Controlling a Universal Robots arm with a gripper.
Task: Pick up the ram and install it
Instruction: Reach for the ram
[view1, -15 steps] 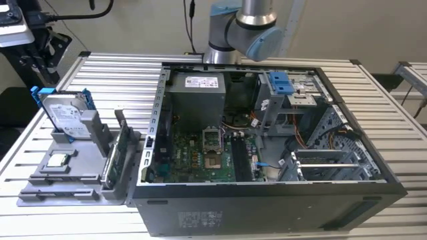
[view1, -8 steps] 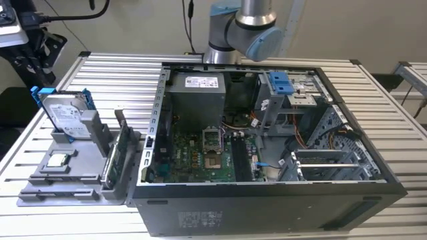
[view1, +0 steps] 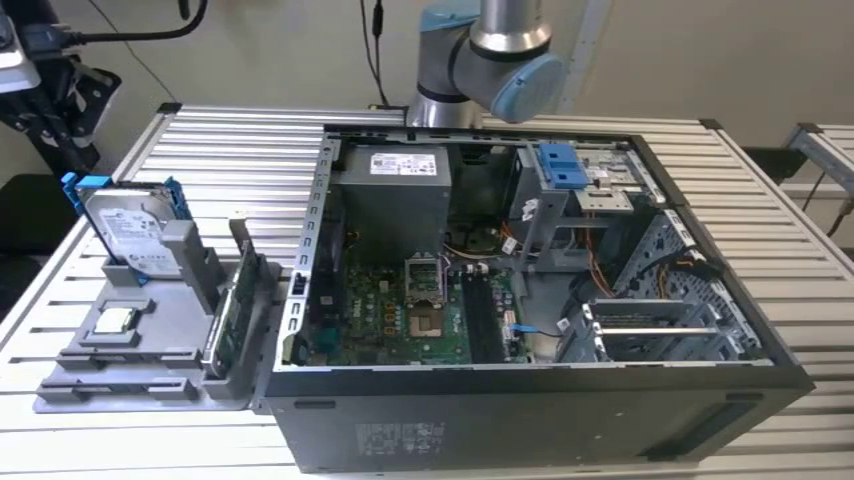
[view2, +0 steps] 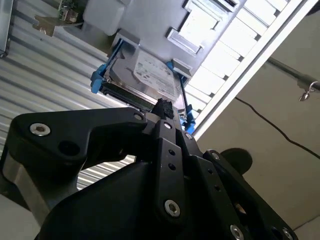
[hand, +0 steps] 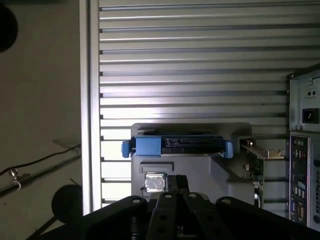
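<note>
The ram (view1: 248, 262) looks like a slim dark stick standing on edge in the grey fixture (view1: 134, 345), in the low holders in front of the processor chip. In both wrist views my gripper (hand: 177, 184) (view2: 162, 107) hangs high above this fixture, with its black fingers together and nothing between them. Below the fingertips lie the hard drive in its blue caddy (hand: 177, 146) and the small silver processor chip (hand: 154, 182). The long dark memory slots (view1: 478, 312) run along the motherboard inside the open computer case (view1: 534, 385).
The open case stands on the slatted metal table (view1: 227, 150), to the exterior view's right of the fixture. The arm's base (view1: 481, 60) rises behind the case. A power supply (view1: 390, 190) and blue-latched drive cage (view1: 567, 170) fill the case's far end. Cables hang beyond the table's edge (hand: 90, 100).
</note>
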